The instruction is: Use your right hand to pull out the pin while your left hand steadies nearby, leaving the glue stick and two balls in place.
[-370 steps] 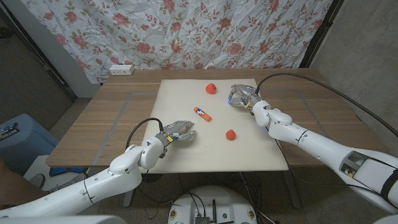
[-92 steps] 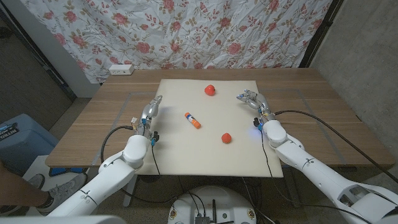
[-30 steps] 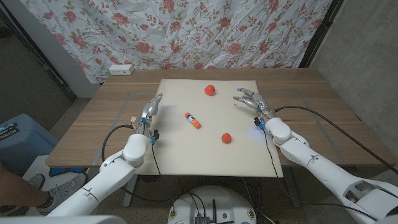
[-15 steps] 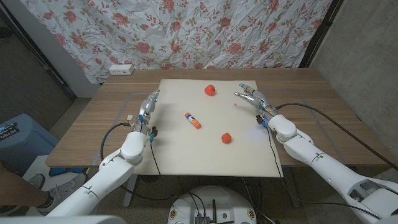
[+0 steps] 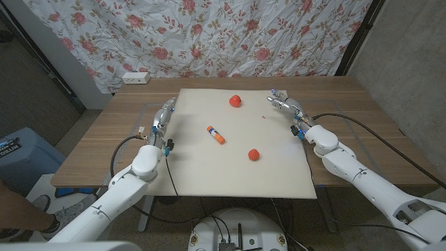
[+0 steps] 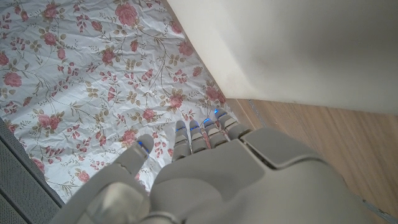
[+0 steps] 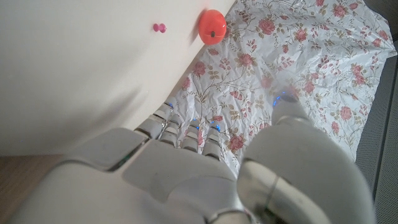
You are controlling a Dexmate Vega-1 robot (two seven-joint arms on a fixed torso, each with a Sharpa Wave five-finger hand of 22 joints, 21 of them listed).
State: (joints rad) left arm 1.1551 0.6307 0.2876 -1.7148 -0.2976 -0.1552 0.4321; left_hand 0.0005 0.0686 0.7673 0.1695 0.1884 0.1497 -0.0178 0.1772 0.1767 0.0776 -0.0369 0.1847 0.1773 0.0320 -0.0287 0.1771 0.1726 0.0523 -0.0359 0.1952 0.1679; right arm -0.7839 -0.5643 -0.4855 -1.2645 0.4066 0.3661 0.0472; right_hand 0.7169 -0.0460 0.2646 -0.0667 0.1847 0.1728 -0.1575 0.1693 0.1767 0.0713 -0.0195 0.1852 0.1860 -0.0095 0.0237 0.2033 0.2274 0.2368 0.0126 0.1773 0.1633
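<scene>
A tiny pink pin (image 7: 160, 27) lies on the cream mat (image 5: 209, 174), seen as a small dot (image 5: 263, 117) just left of my right hand (image 5: 284, 104). That hand is open near the mat's far right corner, with its fingers extended and nothing in them. One red ball (image 5: 236, 100) sits at the mat's far edge, close to the pin (image 7: 212, 26). The second red ball (image 5: 255, 154) lies nearer me. The glue stick (image 5: 216, 134) lies mid-mat. My left hand (image 5: 162, 120) stands open at the mat's left edge, fingers straight (image 6: 205, 180).
The wooden table (image 5: 348, 104) extends past the mat on both sides. A white power strip (image 5: 136, 77) lies at the far left corner. A floral cloth hangs behind the table. A blue bin (image 5: 17, 153) stands on the floor to the left.
My right hand has drawn back from the pin's spot toward the mat's far right corner, empty. The left hand has risen from over the mat near the glue stick to the mat's left edge. Balls and glue stick are unmoved.
</scene>
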